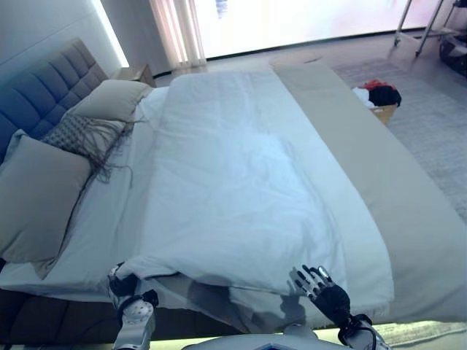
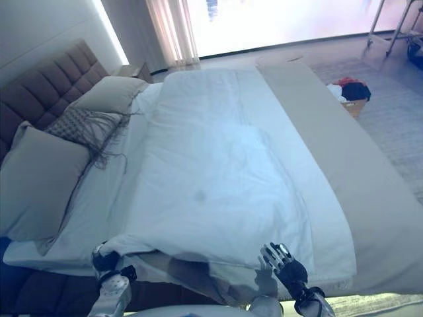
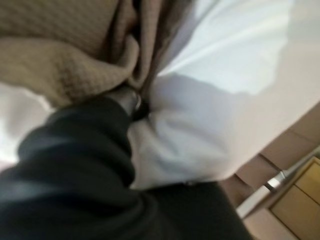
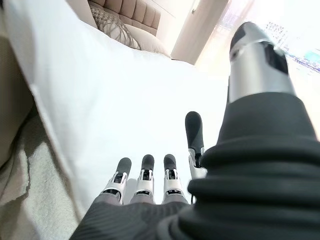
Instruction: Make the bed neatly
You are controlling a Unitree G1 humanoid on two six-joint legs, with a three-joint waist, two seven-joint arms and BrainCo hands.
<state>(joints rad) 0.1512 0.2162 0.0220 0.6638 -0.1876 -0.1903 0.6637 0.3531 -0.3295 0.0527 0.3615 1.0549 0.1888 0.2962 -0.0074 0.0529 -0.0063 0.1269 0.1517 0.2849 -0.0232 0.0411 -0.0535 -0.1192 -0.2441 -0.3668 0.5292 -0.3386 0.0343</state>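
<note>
A white duvet [image 1: 241, 182] lies spread over the bed, with a beige blanket [image 1: 398, 189] along its right side. My left hand [image 1: 125, 288] is at the duvet's near left corner. In the left wrist view its fingers are curled into bunched white duvet [image 3: 200, 135] and beige knit cloth [image 3: 60, 55]. My right hand [image 1: 321, 286] is open at the duvet's near edge, further right. Its fingers [image 4: 145, 175] are straight over the white cloth and hold nothing.
Two beige pillows [image 1: 36, 197] [image 1: 109, 98] and a fringed patterned cushion [image 1: 80, 135] lie against the tufted headboard [image 1: 36, 95]. A nightstand [image 1: 135, 73] stands beyond. A basket of clothes [image 1: 379, 98] sits on the rug at the far right, near a metal rack [image 1: 430, 29].
</note>
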